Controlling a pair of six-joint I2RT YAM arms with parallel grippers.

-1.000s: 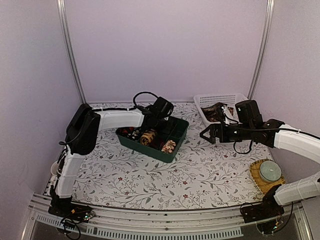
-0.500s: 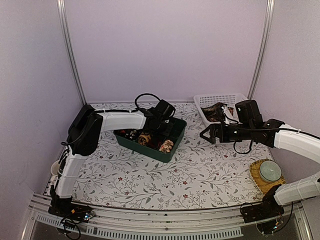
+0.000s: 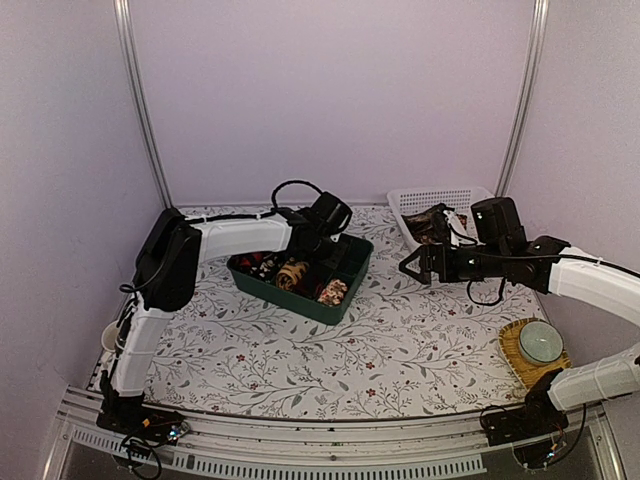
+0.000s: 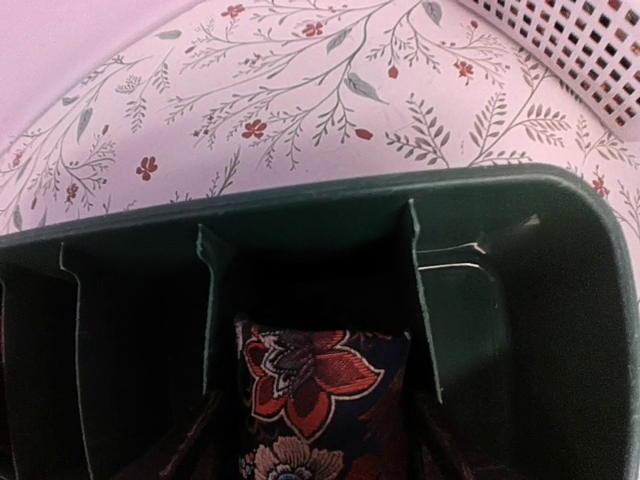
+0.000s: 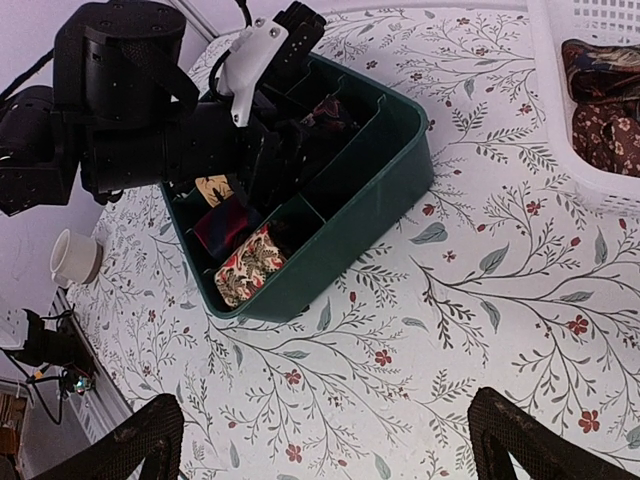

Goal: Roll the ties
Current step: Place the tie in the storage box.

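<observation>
- Rolled ties (image 3: 293,274) sit in the compartments of the dark green tray (image 3: 280,297), which stands on the floral tablecloth (image 3: 400,340) left of centre.
- Seen from the right wrist, a cream roll with red print (image 5: 248,264) fills the tray's near corner compartment. A dark red roll (image 5: 225,222) lies just behind it, and a yellowish roll (image 5: 212,187) shows further back.
- Left gripper (image 3: 312,243) reaches down into the far side of the tray, among the compartments.
- In the left wrist view, a dark roll with red flowers (image 4: 315,375) lies in a compartment between two dividers (image 4: 207,300). Almost nothing of the gripper itself shows there, but it stands partly open; I cannot tell whether it has hold of the roll.
- Right gripper (image 5: 335,440) hovers over bare cloth to the right of the tray, apart from it, with its jaws spread wide and nothing between them.
- Unrolled ties (image 3: 432,224) — dark brown with small reddish print — lie heaped in the white mesh basket (image 3: 440,197) at the far right of the table, just behind the right arm's wrist.
- A pale cup (image 3: 540,341) rests on a woven mat (image 3: 512,352) near the right edge.
- A white cup (image 5: 72,258) stands at the left edge, well apart from the tray.
</observation>
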